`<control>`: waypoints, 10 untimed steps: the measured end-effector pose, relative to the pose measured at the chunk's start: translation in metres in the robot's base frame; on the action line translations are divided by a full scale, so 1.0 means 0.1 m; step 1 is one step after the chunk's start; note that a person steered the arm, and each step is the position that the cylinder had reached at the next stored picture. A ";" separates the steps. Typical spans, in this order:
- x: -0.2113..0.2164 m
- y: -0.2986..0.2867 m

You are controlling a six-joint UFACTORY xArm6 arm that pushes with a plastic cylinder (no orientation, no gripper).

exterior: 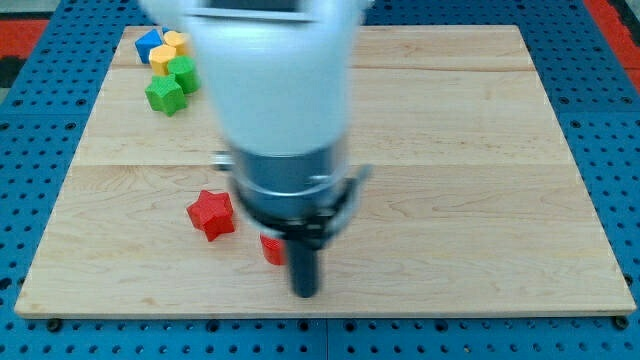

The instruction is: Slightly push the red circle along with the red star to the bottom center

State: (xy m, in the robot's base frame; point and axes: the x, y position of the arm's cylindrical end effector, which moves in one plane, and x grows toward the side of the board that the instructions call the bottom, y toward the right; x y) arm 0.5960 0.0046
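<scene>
The red star [211,214] lies on the wooden board at the lower left of centre. A second red block [271,249], mostly hidden by my arm so its shape cannot be made out, sits just to the star's lower right. My tip [305,294] is down near the board's bottom edge, right next to that red block on its right side; contact cannot be told. The white and dark arm body hides the middle of the board.
In the view's top left corner stands a cluster: a blue block [148,44], two yellow blocks [175,42] [162,58], and two green blocks [183,73] [165,95]. The board's bottom edge [320,312] runs just below my tip.
</scene>
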 end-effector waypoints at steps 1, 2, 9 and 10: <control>-0.21 0.59; -0.78 0.71; -0.47 -0.92; -0.48 -1.55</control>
State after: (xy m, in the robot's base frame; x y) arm 0.5485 -0.1507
